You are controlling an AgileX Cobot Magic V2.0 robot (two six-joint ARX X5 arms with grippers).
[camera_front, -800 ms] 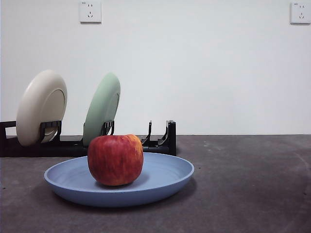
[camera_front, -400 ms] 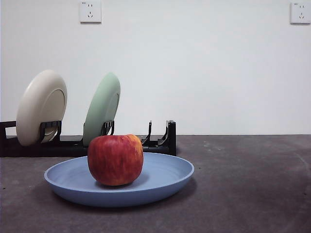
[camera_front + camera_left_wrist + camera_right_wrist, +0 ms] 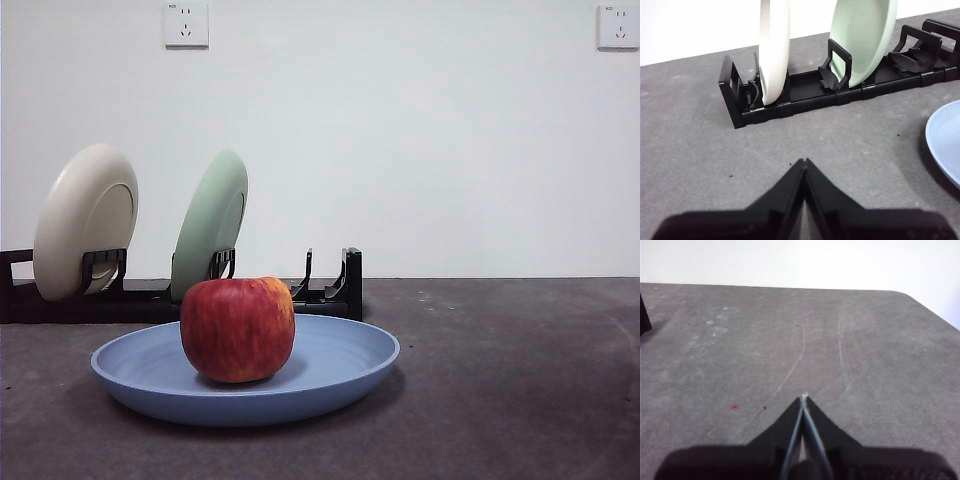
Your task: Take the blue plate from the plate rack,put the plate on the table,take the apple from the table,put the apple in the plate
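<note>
— Red apple (image 3: 237,329), that's what catches my eye. Where exactly is it sitting?

— In the plate (image 3: 340,375), the blue one, a bit left of its middle as I look across. It's upright, resting on the plate's floor, and nothing is touching it.

— And the plate?

— Flat on the table (image 3: 520,380), just in front of the rack (image 3: 335,290). From the left wrist camera only its edge (image 3: 944,145) shows, off to one side of the rack (image 3: 805,97).

— What's in the rack?

— Two plates standing on edge between the prongs: a cream plate (image 3: 85,220) near the far left end and a green plate (image 3: 210,225) one slot along. The slots at the right end hold nothing. Same two show up close in the left wrist view, cream plate (image 3: 775,50) and green plate (image 3: 862,40).

— The arms?

— Neither shows in the front view. The left gripper (image 3: 804,161) hangs over bare table (image 3: 700,150), facing the rack, its jaws pressed together with nothing between them. The right gripper (image 3: 804,397) is over an open stretch of table (image 3: 865,340) marked by pale scratches, jaws likewise closed tight on nothing.

— Anything else?

— White wall behind, with two sockets high up, one (image 3: 186,23) on the left and one (image 3: 618,25) on the right.
</note>
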